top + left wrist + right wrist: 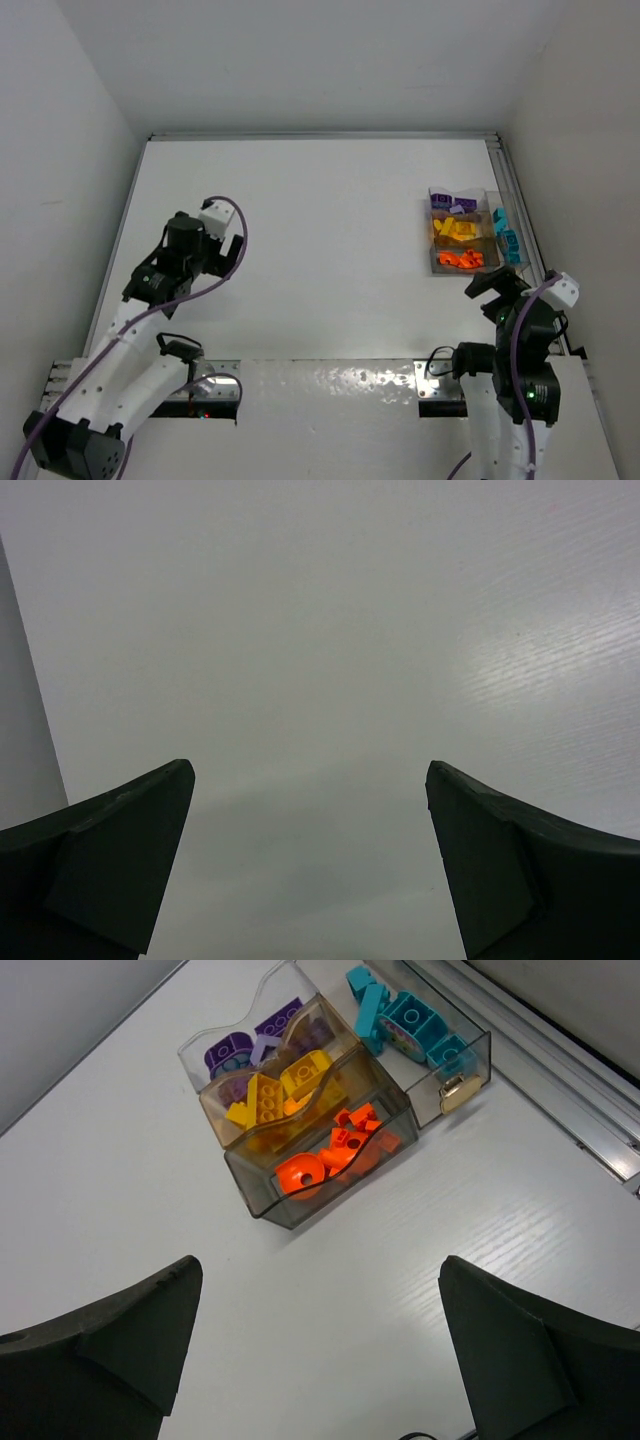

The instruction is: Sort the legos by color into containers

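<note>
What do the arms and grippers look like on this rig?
Both the left arm and right arm have white links and black joint housings. A purple cable loops along each, and a white camera block sits at each wrist. The left gripper and right gripper have matte black, wedge-shaped fingers. Small markings visible on the left arm's black housing.

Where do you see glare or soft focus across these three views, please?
Top external: strong glare on the glossy panel between the arm bases. Left wrist: streaky sheen on the table, upper right. Right wrist: legos and containers sharp; right gripper's fingers dark, slightly soft.
</note>
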Robot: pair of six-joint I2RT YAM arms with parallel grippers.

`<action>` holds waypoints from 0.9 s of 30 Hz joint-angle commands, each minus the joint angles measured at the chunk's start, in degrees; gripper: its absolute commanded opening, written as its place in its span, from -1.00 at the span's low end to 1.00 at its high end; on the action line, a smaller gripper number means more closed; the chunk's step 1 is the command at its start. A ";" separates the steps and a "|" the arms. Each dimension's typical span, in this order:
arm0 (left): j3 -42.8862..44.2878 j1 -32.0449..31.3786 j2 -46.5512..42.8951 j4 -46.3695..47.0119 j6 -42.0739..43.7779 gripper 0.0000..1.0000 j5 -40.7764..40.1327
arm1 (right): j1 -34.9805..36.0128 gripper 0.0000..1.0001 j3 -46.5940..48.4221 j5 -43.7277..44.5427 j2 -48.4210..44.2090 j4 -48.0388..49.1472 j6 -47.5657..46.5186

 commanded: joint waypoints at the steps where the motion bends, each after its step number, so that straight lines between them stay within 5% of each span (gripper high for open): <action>1: -1.89 0.43 -4.66 7.47 -0.89 1.00 -1.82 | 0.13 0.98 -0.77 -1.06 -2.35 -0.63 0.43; 8: -6.28 0.43 -12.13 8.88 0.43 1.00 -0.59 | 0.13 0.98 -0.68 -1.15 -3.59 -0.98 0.52; 27: -6.73 0.35 -13.81 9.23 -0.36 1.00 -3.22 | 0.13 0.98 -0.86 -0.71 -4.38 -1.25 0.96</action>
